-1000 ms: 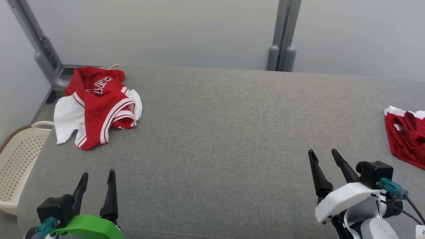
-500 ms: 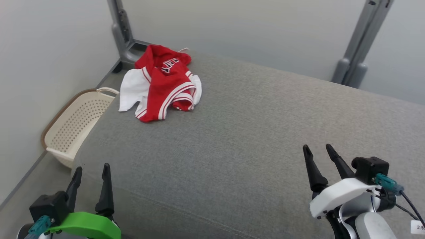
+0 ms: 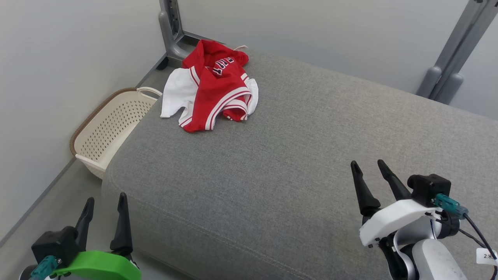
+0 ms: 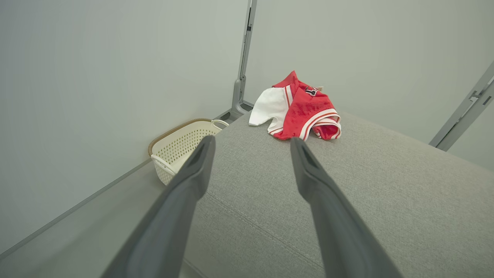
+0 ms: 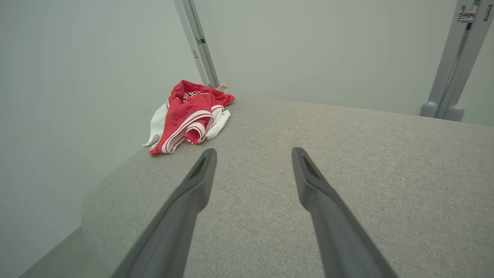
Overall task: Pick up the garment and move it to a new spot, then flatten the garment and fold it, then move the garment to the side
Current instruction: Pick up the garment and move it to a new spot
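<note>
Grey fabric cushion [image 3: 295, 155] ahead, pale wall [image 3: 58, 58] to the left, and a grey post [image 3: 171, 31] stands in the corner. The garment [image 3: 212, 91], red and white, lies crumpled at the cushion's far left corner. A cream basket [image 3: 113, 132] sits on the floor [image 3: 50, 206] just beside the cushion. The left gripper [image 3: 106, 198] and right gripper [image 3: 367, 163] both have fingers apart, empty, well apart from the garment.

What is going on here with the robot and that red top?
Nothing is being handled yet. A crumpled red and white garment lies at the far left corner of the grey cushion, next to a cream basket on the floor. The robot's left hand and right hand hover open and empty at the near side, well short of the garment.
</note>
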{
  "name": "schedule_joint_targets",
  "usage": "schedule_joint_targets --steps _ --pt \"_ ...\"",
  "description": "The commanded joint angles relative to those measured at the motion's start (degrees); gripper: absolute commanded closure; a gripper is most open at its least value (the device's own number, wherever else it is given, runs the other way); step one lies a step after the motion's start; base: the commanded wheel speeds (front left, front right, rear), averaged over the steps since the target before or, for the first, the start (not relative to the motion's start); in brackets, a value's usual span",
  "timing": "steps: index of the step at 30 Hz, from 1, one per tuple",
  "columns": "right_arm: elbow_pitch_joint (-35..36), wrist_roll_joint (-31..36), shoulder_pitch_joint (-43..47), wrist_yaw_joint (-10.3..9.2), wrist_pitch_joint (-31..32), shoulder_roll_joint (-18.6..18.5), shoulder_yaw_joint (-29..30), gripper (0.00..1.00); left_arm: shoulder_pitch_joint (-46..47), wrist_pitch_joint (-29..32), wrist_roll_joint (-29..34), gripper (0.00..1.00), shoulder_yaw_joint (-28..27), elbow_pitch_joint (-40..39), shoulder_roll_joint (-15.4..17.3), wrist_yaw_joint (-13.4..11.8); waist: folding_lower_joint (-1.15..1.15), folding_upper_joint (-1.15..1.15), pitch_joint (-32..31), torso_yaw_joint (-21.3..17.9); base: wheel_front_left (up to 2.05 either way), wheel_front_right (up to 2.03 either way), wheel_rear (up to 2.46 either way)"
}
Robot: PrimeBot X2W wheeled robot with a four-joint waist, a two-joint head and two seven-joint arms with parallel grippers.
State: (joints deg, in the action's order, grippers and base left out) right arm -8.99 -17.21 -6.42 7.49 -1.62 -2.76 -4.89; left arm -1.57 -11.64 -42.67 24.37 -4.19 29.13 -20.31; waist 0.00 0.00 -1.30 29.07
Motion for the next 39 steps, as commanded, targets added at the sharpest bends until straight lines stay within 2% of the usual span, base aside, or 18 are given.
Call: schedule_joint_targets --steps 1,6,21,32,39 --pt "0.0 0.3 0.4 0.0 -0.4 -0.2 0.7 0.0 1.3 0.6 0.2 0.0 0.3 0.2 0.4 0.5 0.0 0.0 -0.2 -0.1 0.0 0.0 0.0" --pt "1.2 0.9 2.1 0.0 -0.4 -0.2 3.2 0.0 4.8 3.5 0.1 0.0 0.8 1.5 1.6 1.7 0.0 0.0 -0.2 -0.6 0.0 0.0 0.0" --pt "10.8 6.7 -5.9 0.0 4.9 -0.3 6.5 0.0 20.9 8.8 -3.0 0.0 -4.4 5.0 6.2 6.2 0.0 0.0 13.0 -11.6 0.0 0.0 0.0" --pt "13.3 7.5 -15.4 0.0 5.8 -1.1 5.1 0.0 33.7 12.8 -7.1 0.0 -7.5 16.0 7.7 11.0 0.0 0.0 24.5 -20.0 0.0 0.0 0.0" --pt "14.3 7.3 -18.8 0.0 5.9 -2.3 4.4 0.0 40.1 12.8 -8.9 0.0 -8.9 22.7 7.6 13.1 0.0 0.0 30.3 -23.6 0.0 0.0 0.0"
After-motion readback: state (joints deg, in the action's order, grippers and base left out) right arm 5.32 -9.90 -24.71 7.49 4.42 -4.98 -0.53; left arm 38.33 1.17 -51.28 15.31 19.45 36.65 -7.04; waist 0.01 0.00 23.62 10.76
